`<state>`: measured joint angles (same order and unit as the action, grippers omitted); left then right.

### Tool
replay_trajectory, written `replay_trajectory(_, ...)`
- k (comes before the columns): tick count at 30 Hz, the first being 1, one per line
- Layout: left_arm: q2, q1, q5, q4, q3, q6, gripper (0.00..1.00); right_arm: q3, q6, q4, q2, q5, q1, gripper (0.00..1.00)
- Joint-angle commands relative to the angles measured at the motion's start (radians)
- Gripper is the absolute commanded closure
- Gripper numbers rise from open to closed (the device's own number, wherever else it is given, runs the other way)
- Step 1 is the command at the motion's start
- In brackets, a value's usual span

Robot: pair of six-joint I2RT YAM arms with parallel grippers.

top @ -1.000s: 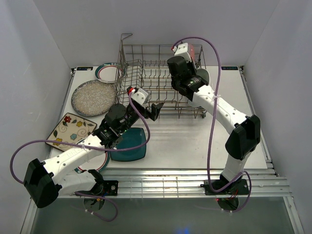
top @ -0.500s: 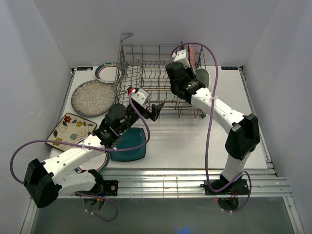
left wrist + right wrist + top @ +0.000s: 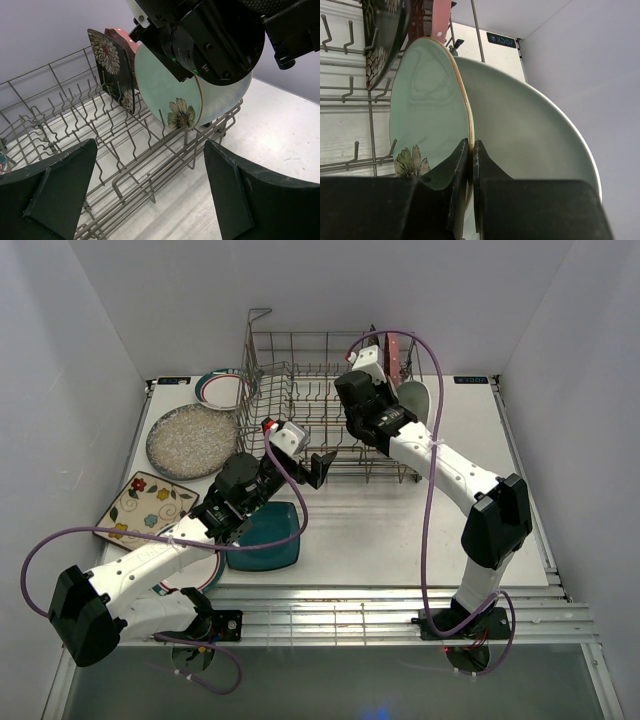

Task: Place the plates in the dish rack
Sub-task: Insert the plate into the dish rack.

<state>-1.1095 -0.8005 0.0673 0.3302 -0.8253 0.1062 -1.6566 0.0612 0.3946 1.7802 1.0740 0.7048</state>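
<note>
right arm (image 3: 445, 458) | wrist, gripping mint plate (image 3: 427, 110), shifted left and nearer

A black sticker (image 3: 500, 40) on the table (image 3: 507, 57) seemingly reads "XDOF".

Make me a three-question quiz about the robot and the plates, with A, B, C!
1. Where is the speckled grey plate? A on the table, left of the dish rack; B inside it; C under the right arm.
2. The round plate in the right arm's jaws is: A black; B mint green; C pink.
3. The left arm's jaws are: A shut on a plate; B hidden; C open, empty.
Answers: A, it lies flat beside the rack; B, the right wrist view shows its pale green face; C, the left wrist view shows them wide apart, nothing between.
</note>
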Motion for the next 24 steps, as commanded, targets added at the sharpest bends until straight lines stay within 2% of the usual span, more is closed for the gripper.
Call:
replay_trajectory(1, 0.016, 0.004, -0.011, 0.012, 0.002, 0.001, 0.02, -0.034, -0.018, -0.089, -0.028, 0.073, 0.001, 0.92)
replay_trajectory(24, 0.017, 0.004, -0.021, 0.007, 0.002, 0.001, 0.02, 0.011, -0.054, -0.089, 0.016, 0.038, -0.027, 0.92)
